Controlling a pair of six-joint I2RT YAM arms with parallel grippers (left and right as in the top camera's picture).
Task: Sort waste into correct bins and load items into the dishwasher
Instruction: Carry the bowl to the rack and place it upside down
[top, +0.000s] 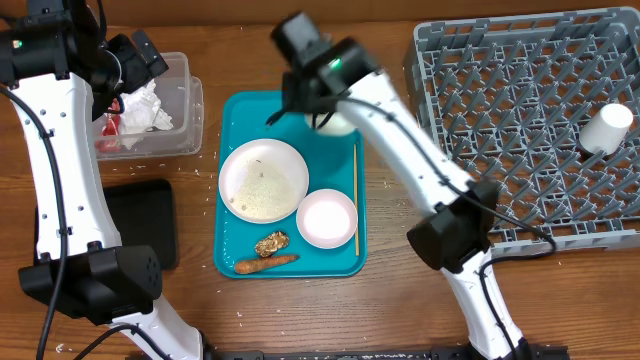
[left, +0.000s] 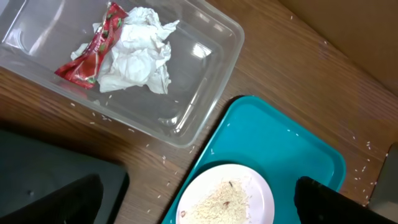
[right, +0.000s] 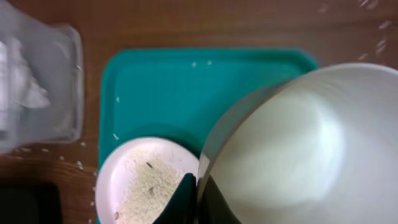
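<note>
A teal tray (top: 240, 115) holds a white plate with rice (top: 263, 180), a small white bowl (top: 327, 217), a chopstick (top: 354, 190) and food scraps (top: 270, 243). My right gripper (top: 305, 110) is shut on the rim of a white bowl (top: 338, 125) and holds it over the tray's far end. In the right wrist view the fingers (right: 194, 198) pinch this bowl's (right: 298, 143) rim, above the rice plate (right: 140, 180). My left gripper (top: 140, 55) is open and empty over the clear bin (top: 190, 95). In its wrist view the fingers (left: 205, 202) are spread wide.
The clear bin (left: 205, 81) holds crumpled tissue (left: 140, 53) and a red wrapper (left: 90, 56). A black bin (top: 140, 220) sits left of the tray. The grey dishwasher rack (top: 520, 120) at the right holds a white cup (top: 607, 128). Rice grains are scattered on the wooden table.
</note>
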